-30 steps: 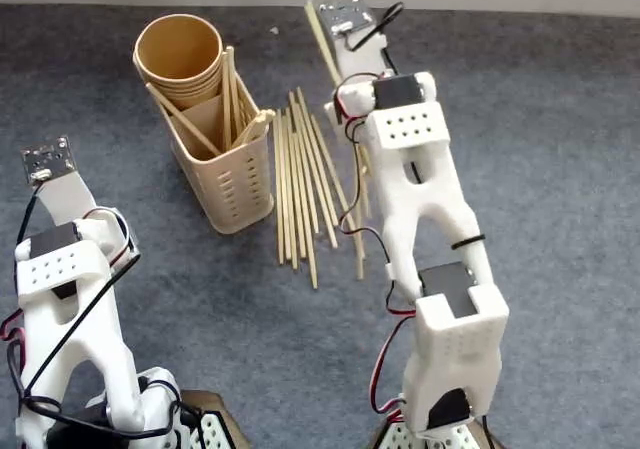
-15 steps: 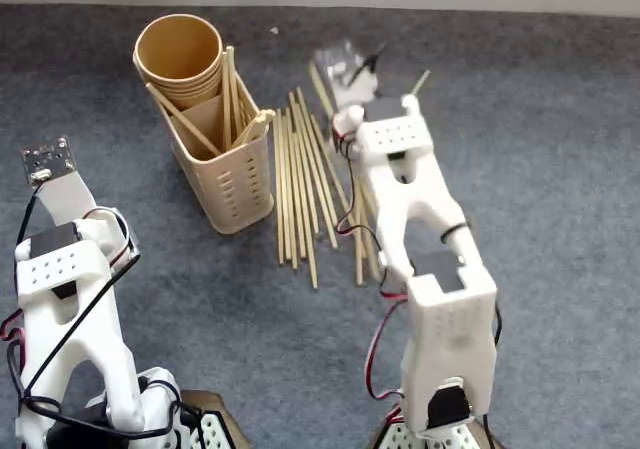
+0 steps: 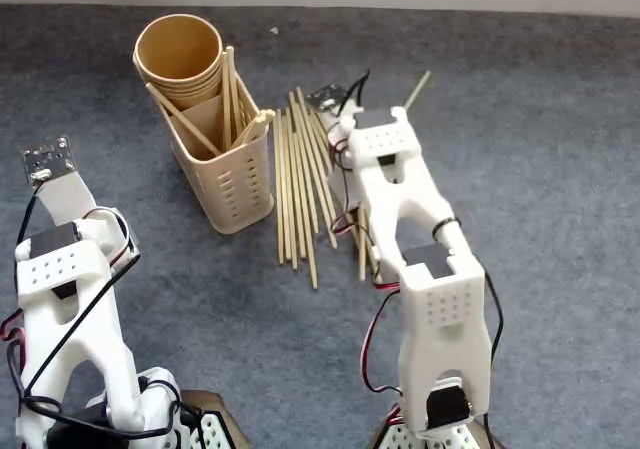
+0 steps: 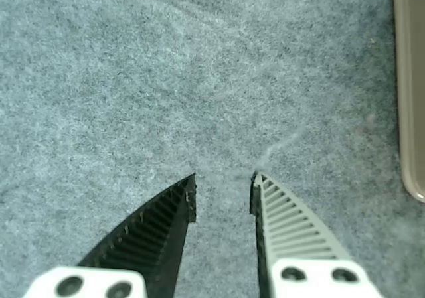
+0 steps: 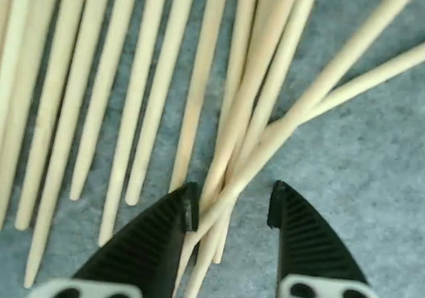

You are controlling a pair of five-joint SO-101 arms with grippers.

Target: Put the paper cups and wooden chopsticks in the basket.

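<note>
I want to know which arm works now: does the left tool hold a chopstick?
No, the left tool is open over grey carpet, with nothing inside it.

- Table: grey-blue pile, finely flecked light and dark.
- Basket: cream, with rows of small dark slots low on its walls.
- Paper cups: plain tan-brown, inside and out.
- Wooden chopsticks: pale yellow, unpatterned.
- Left arm and right arm: white shells, black motor blocks, red and black wires.
- Left gripper: one black ribbed finger, one light grey ribbed finger.
- Right gripper: black ribbed fingers on white mounts.
</note>
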